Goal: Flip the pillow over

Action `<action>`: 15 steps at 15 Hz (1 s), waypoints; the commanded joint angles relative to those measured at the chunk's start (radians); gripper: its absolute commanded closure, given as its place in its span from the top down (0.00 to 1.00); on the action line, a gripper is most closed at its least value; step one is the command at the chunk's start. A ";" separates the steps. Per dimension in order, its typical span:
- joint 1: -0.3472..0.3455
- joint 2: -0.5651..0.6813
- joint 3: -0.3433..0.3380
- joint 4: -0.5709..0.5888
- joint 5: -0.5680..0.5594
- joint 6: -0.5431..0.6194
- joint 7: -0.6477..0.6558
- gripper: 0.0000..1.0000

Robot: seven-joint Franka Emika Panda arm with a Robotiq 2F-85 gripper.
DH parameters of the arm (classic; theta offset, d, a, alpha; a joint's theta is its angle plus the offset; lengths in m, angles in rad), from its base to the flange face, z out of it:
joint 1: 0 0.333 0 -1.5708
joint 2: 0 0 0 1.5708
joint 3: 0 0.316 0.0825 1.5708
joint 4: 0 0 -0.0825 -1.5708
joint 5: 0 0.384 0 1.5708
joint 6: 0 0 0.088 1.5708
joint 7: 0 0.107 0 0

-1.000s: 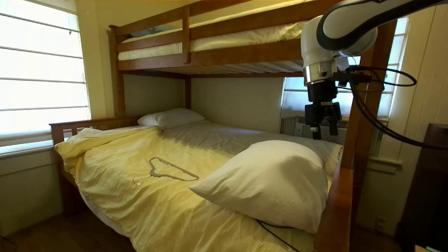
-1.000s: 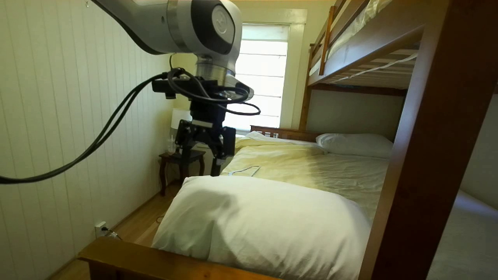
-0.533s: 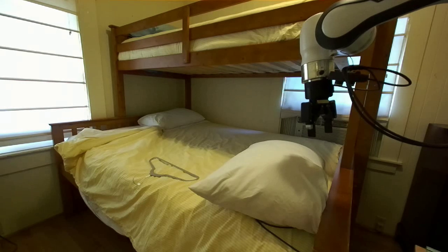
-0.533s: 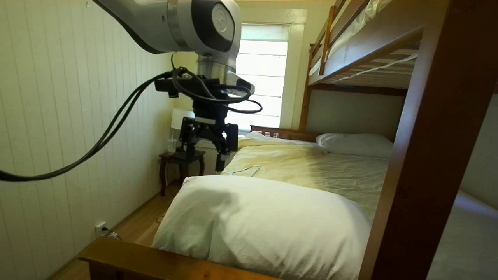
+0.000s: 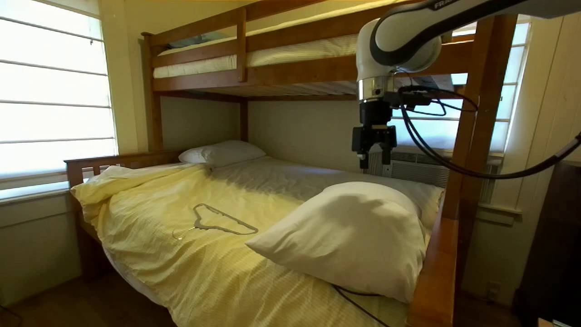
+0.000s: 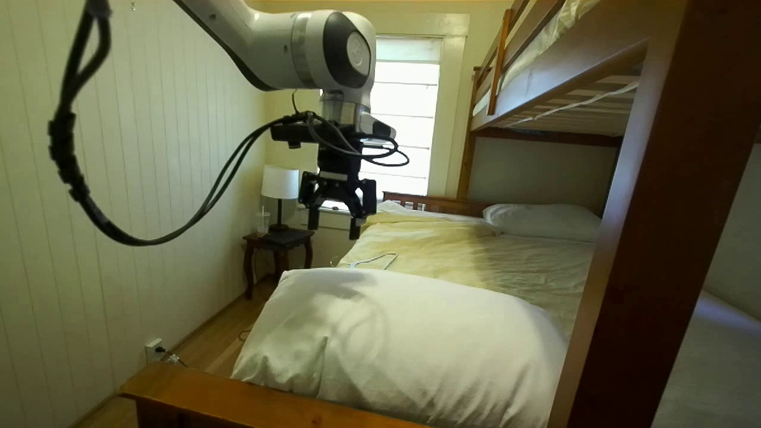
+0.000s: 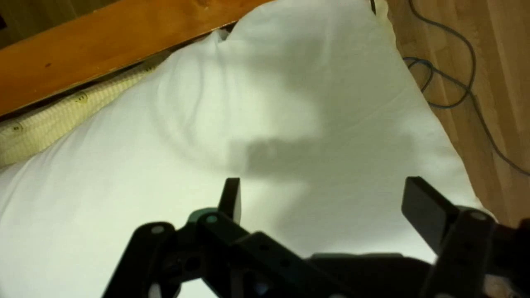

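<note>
A large, plump, rectangular pillow (image 5: 345, 240) in a pale cream-white fabric case lies on the lower level of a brown wooden bunk bed (image 5: 317, 70), just beside its flat-topped wooden end rail (image 6: 196, 386). Beneath the pillow spreads a rumpled yellow bedsheet (image 5: 181, 263). Above the pillow, and apart from it, a black two-fingered gripper (image 5: 375, 161) hangs pointing down from a white-and-black robot arm (image 5: 408, 41). Its fingers (image 7: 428, 211) are released, spread well apart; the wrist view shows the pale fabric below them. Near the pillow, on the bedsheet, lies a thin grey clothes hanger (image 5: 197, 224). A smaller, flatter white pillow (image 5: 227, 153) rests well apart from the large pillow, at the far end of the bed. In an exterior view, beyond the large pillow, a table lamp with a white shade (image 6: 280, 182) stands on a dark wooden side table (image 6: 297, 236). In the wrist view, a dark, looping cable (image 7: 468, 88) lies on a light brown wooden floor (image 7: 497, 37) past the large pillow's edge.
</note>
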 commanded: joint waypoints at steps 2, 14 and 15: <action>0.018 0.164 0.002 0.064 -0.049 0.056 -0.005 1.00; 0.025 0.226 -0.008 0.021 -0.052 0.243 0.018 1.00; 0.027 0.237 -0.007 0.014 -0.055 0.278 0.014 1.00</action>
